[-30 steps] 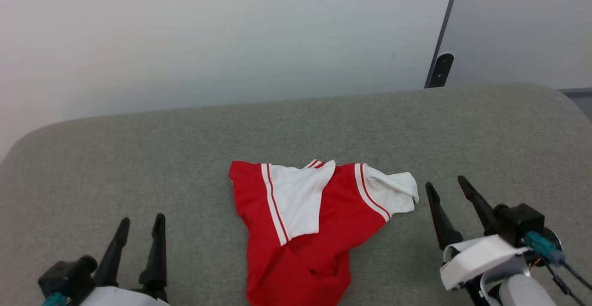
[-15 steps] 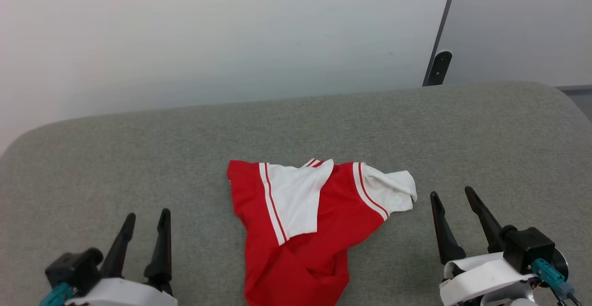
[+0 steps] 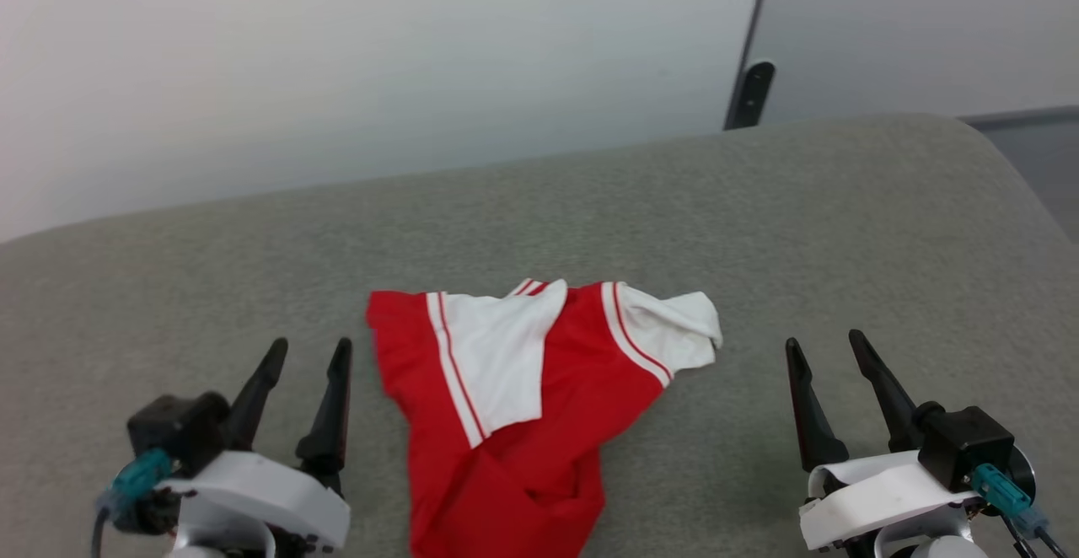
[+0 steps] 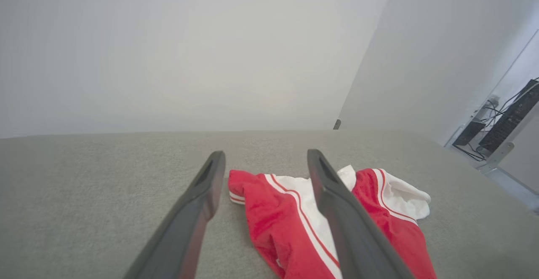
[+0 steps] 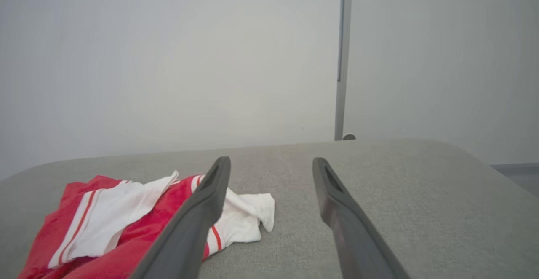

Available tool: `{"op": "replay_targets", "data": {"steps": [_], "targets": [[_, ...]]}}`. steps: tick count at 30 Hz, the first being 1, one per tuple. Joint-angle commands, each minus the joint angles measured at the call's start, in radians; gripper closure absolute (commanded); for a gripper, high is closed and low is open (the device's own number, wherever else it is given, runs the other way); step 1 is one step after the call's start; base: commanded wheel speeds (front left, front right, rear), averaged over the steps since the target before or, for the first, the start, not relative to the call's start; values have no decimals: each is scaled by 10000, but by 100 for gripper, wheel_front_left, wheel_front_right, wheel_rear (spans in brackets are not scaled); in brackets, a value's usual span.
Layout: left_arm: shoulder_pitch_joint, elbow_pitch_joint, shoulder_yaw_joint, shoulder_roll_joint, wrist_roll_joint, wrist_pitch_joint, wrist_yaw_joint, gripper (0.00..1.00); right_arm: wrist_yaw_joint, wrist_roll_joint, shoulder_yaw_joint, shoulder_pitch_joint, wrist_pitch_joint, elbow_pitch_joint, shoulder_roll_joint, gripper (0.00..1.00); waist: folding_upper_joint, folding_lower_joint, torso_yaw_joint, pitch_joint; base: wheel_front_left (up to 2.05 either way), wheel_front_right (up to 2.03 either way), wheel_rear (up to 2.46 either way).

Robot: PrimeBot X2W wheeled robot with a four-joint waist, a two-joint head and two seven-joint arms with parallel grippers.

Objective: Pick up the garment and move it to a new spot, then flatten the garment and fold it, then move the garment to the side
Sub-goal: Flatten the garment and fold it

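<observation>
The garment (image 3: pixel 523 406) is a red T-shirt with white sleeves and striped trim, lying crumpled on the grey cushioned surface (image 3: pixel 759 229) near its front middle. It also appears in the left wrist view as the garment (image 4: pixel 273 211) and in the right wrist view as the garment (image 5: pixel 105 215). My left gripper (image 3: pixel 309 349) stands open just left of the shirt's red edge, apart from it. To the right of the white sleeve, my right gripper (image 3: pixel 824 342) is open too, nothing between its fingers.
A pale wall (image 3: pixel 379 61) rises behind the surface, with a dark vertical seam and a small black fitting (image 3: pixel 750 94). The surface rounds off at its far right corner (image 3: pixel 1003 162). Cables and equipment (image 4: pixel 505 123) stand off to the right.
The camera has shifted, so the whole scene sits further left and higher. The left gripper now stands closer to the shirt's left edge. The shirt lies as before.
</observation>
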State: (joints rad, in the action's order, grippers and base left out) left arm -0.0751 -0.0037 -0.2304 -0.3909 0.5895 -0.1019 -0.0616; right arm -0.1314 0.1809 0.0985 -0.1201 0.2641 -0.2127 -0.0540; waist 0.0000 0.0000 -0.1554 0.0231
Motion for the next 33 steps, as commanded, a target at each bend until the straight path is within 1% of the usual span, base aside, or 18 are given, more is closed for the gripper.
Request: {"op": "replay_targets", "data": {"steps": [1, 4, 7, 8, 11, 15, 17, 18, 20, 23, 24, 27, 31, 33], "targets": [[-188, 40, -67, -10, -55, 83, 49, 0, 15, -55, -42, -139, 4, -9, 33, 0, 0, 0, -371, 175, 0, 0, 0], [-465, 125, -209, -60, -21, 343, 157, 0, 15, 10, -68, -155, 4, -43, 44, 0, 0, 0, -634, 256, 0, 0, 0], [-879, 269, -393, -180, 176, 997, 373, 0, 15, 151, 29, -220, 3, -127, 49, 0, 0, 0, -879, 321, 0, 0, 0], [-1048, 318, -473, -303, 175, 1298, 451, 0, 15, 196, 63, -270, 5, -152, 48, 0, 0, 0, -964, 348, 0, 0, 0], [-1627, 510, -621, -389, 717, 2527, 643, 0, 15, 304, 131, -329, 5, -339, 47, 0, 0, 0, -1155, 445, 0, 0, 0], [-2456, 881, -788, -646, 1441, 4452, 779, 0, 15, 463, 308, -548, 5, -545, 47, 0, 0, 0, -1424, 624, 0, 0, 0], [-2892, 1112, -865, -881, 1622, 5324, 795, 0, 15, 549, 383, -650, 5, -599, 48, 0, 0, 0, -1557, 745, 0, 0, 0], [-3080, 1236, -906, -877, 1856, 5747, 823, 0, 15, 600, 401, -695, 5, -617, 49, 0, 0, 0, -1619, 808, 0, 0, 0], [-3427, 1514, -989, -997, 2099, 6649, 712, 0, 15, 688, 484, -807, 5, -619, 48, 0, 0, 0, -1764, 946, 0, 0, 0], [-3920, 1892, -1109, -1198, 2328, 7685, 649, 0, 15, 867, 560, -917, 3, -640, 47, 0, 0, 0, -1994, 1154, 0, 0, 0], [-3920, 1892, -1109, -1198, 2328, 7685, 649, 0, 15, 867, 560, -917, 3, -640, 47, 0, 0, 0, -1994, 1154, 0, 0, 0], [-4231, 2243, -1278, -1387, 2455, 8552, 634, 0, 15, 1028, 596, -1025, 5, -662, 47, 0, 0, 0, -2225, 1370, 0, 0, 0], [-4566, 2659, -1464, -1602, 2462, 9327, 564, 0, 15, 1196, 577, -1099, 5, -661, 49, 0, 0, 0, -2468, 1612, 0, 0, 0], [-4710, 2775, -1595, -1698, 2363, 9554, 665, 0, 15, 1279, 585, -1118, 3, -649, 49, 0, 0, 0, -2568, 1707, 0, 0, 0]]}}
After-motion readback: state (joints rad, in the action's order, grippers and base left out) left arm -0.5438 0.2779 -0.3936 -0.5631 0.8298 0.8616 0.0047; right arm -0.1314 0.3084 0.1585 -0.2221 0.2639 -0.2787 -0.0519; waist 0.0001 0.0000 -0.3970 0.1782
